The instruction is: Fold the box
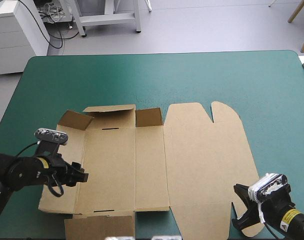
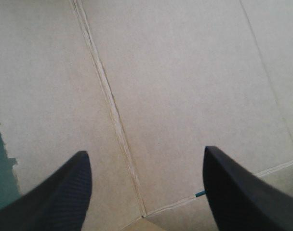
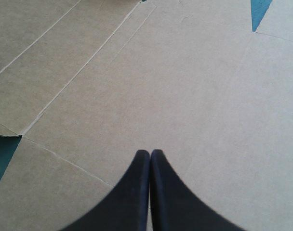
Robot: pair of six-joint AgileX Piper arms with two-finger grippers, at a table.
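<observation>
Jaws of the left gripper [image 2: 145, 151] stand wide apart with nothing between them. Those of the right gripper [image 3: 150, 152] are pressed together in a single point, and no board shows between them. The box [image 1: 149, 165] lies as a mostly flat brown sheet at the middle of the teal-green table [image 1: 202, 75], its long axis running left to right. Only the far wall [image 1: 109, 115] and the corner flaps [image 1: 73, 120] at both its ends are raised. The left gripper hangs over the sheet's left side panel [image 1: 77, 147], pointing inward across the crease [image 2: 113, 120] that joins this panel to the base. The board to be raised therefore lies directly beneath and ahead of it, and this arm is judged the nearer for lifting that wall. The right gripper sits at the near right corner of the lid panel [image 1: 207, 150], well apart from the walls. Neither gripper touches the board. The sheet's near edge is cut off in the high view, and the left arm covers part of the side panel.
</observation>
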